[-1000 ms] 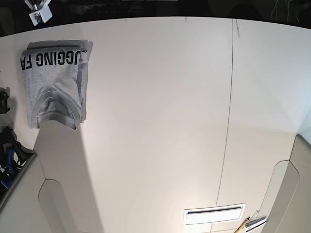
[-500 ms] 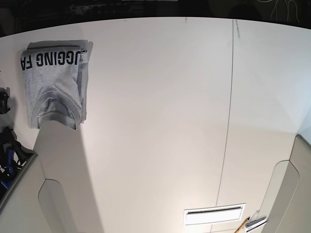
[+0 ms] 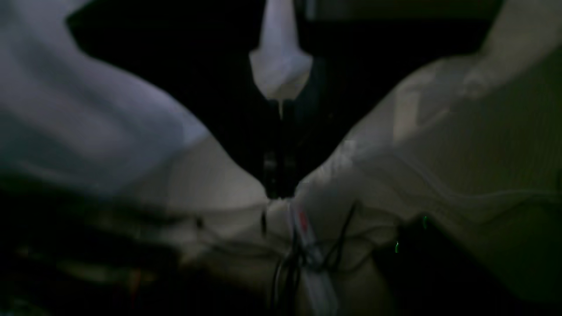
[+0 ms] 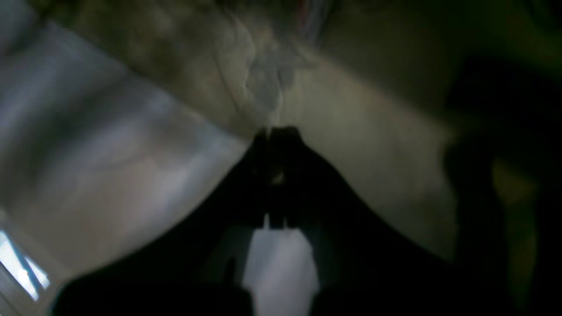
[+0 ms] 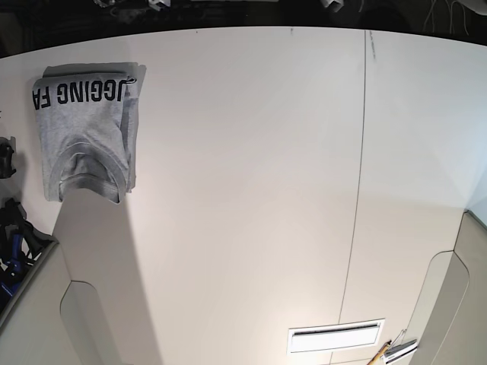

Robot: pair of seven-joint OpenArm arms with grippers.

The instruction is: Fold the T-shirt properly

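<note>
At ten o'clock on the white bench (image 5: 251,190), close to its far left corner in the base view, lies the T-shirt (image 5: 85,129), folded into a compact grey rectangle. Black block lettering runs across its far end, and the ribbed neck faces up at its near end. It rests flat, with the edges of the lower layers showing along its right side. A thin dark seam (image 5: 356,190) crosses the bench from one to five o'clock, well apart from the shirt. At five o'clock, near the bench's edge, sits a bright slotted panel (image 5: 335,335).

Only small parts of both arms show at the top edge of the base view. Both wrist views are dark and blurred. The left pincer (image 3: 279,193) is closed, its jaws meeting at the tips with nothing between them; loose cables (image 3: 307,254) lie past it. The right pincer (image 4: 275,131) is likewise closed and grips nothing, pointing at a dim, pale surface that cannot be made out.
</note>
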